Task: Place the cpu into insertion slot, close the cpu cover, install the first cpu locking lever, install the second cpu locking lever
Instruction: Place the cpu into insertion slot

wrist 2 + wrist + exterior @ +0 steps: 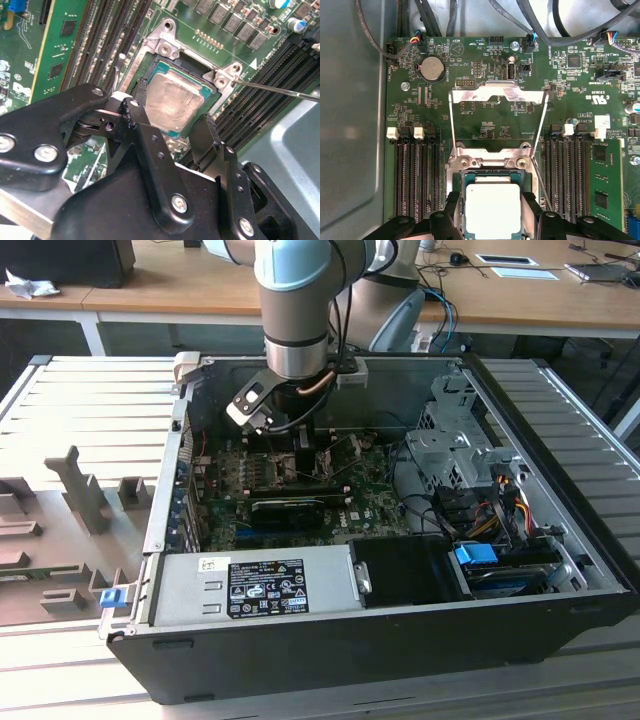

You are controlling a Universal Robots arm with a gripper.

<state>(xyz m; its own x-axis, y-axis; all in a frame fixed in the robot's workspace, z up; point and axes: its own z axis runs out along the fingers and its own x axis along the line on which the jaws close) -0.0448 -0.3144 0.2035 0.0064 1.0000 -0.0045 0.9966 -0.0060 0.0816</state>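
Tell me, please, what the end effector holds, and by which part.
Cannot be told: the end effector brackets opposite edges of the cpu in the insertion slot.

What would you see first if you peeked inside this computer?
The shiny silver chip sitting in its square socket on the green board, with the black claw right at it. Beside the socket, the metal cover is flipped up open.

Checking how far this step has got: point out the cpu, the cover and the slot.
cpu [492, 210], first wrist view, middle of its metal face.
cover [498, 94], first wrist view, frame bar farthest from the hinge.
slot [165, 48], second wrist view, corner of its metal rim.
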